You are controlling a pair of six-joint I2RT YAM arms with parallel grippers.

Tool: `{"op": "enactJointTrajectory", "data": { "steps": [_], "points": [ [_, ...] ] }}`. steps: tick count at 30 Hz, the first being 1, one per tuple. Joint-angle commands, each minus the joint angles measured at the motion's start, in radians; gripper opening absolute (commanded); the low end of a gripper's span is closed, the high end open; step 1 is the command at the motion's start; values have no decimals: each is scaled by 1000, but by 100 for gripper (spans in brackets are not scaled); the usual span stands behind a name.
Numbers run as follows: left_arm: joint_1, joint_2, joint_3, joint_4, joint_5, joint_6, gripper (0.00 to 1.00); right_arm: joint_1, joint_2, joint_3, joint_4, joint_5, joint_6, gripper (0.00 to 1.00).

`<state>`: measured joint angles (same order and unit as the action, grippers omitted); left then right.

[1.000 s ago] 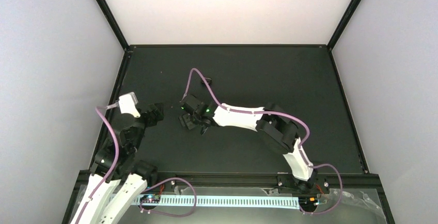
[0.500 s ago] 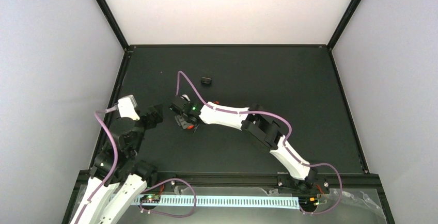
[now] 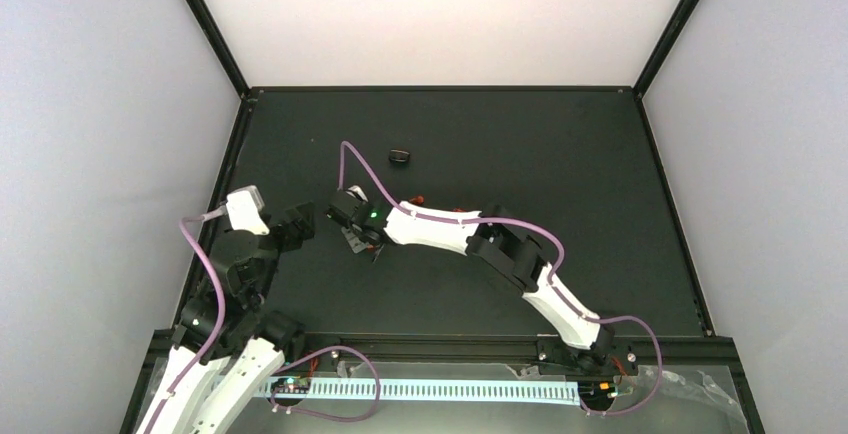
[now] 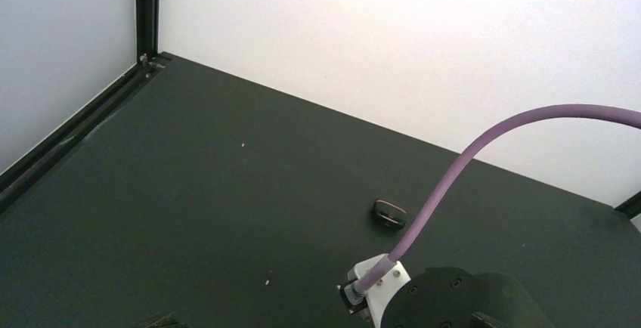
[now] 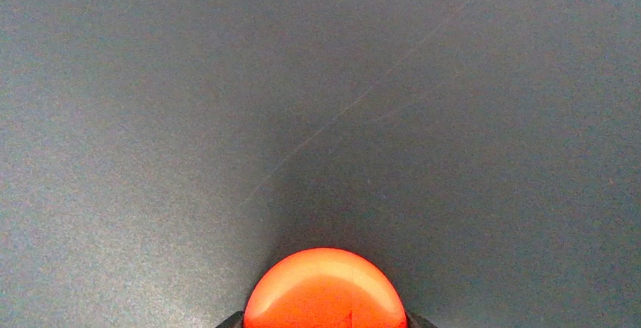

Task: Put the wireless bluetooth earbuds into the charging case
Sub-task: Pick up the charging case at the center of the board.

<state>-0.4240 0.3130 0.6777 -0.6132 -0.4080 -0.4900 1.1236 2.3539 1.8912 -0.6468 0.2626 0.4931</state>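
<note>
Charging case (image 5: 323,290), a small glossy red-orange round puck, sits between the jaws of the right end effector (image 3: 362,242), left of the middle of the black bench (image 3: 500,144).
Only its rounded dome shows, so its long axis and facing are unreadable. I cannot tell whether the jaws grip it. The left end effector (image 3: 297,222) gapes wide, empty.

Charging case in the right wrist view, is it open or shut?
Cannot tell. The charging case shows only a smooth red-orange dome at the bottom edge; no dark inside is visible, and the rest is cut off.

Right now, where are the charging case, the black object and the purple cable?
charging case (image 5: 325,294): right wrist view, domed top.
small black object (image 4: 390,213): left wrist view, middle.
purple cable (image 4: 433,201): left wrist view, lower stretch.
</note>
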Motion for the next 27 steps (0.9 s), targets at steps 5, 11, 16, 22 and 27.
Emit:
{"op": "enactJointTrajectory", "data": {
  "steps": [5, 11, 16, 22, 27],
  "points": [
    [-13, -10, -12, 7, 3, 14, 99, 5, -194, -277, 92, 67, -25, 45],
    [-16, 10, -35, 62, 116, 30, 99, 5, -546, -588, 277, 81, -92, 44],
    [-16, 63, -72, 163, 434, -61, 99, 6, -903, -893, 442, 84, -210, 42],
    [-22, 220, -109, 424, 782, -174, 96, 13, -1288, -1132, 481, 79, -296, 42],
    [-70, 436, 14, 462, 935, -157, 91, 21, -1466, -1233, 472, 94, -384, 42]
  ]
}}
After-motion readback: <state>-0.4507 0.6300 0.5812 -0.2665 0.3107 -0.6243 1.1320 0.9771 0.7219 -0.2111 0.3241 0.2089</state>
